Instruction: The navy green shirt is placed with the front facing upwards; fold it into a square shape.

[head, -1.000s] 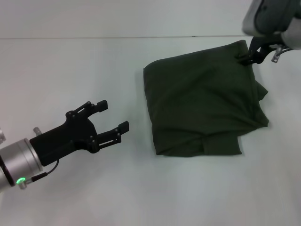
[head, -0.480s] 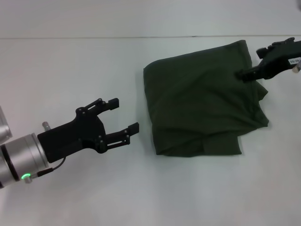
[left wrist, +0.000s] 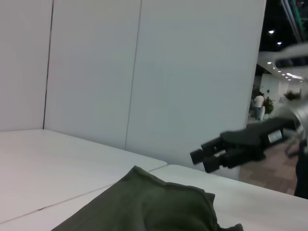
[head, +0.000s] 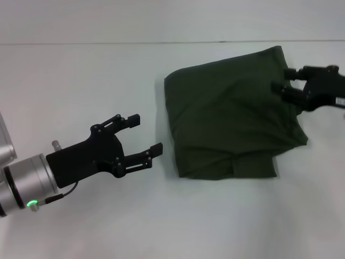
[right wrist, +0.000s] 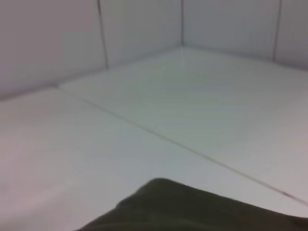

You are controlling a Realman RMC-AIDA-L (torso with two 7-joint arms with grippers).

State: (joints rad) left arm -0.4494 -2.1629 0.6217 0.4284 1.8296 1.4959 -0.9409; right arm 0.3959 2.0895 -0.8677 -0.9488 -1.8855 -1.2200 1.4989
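Note:
The navy green shirt (head: 232, 118) lies folded into a rough square on the white table, right of centre, with a loose flap at its near edge. It also shows in the left wrist view (left wrist: 144, 202) and the right wrist view (right wrist: 202, 207). My left gripper (head: 146, 132) hovers open just left of the shirt's near left corner, holding nothing. Over the shirt's far right edge hangs my right gripper (head: 283, 81), open and empty, with its fingers pointing left. The left wrist view shows that gripper (left wrist: 208, 158) raised above the cloth.
The white table (head: 81, 70) runs wide to the left and in front of the shirt. A seam line (head: 108, 43) crosses the table at the back. White wall panels (left wrist: 144, 72) stand behind the table.
My right gripper has moved from the shirt's far right corner to hover at its right edge. The left gripper has crept right, toward the shirt.

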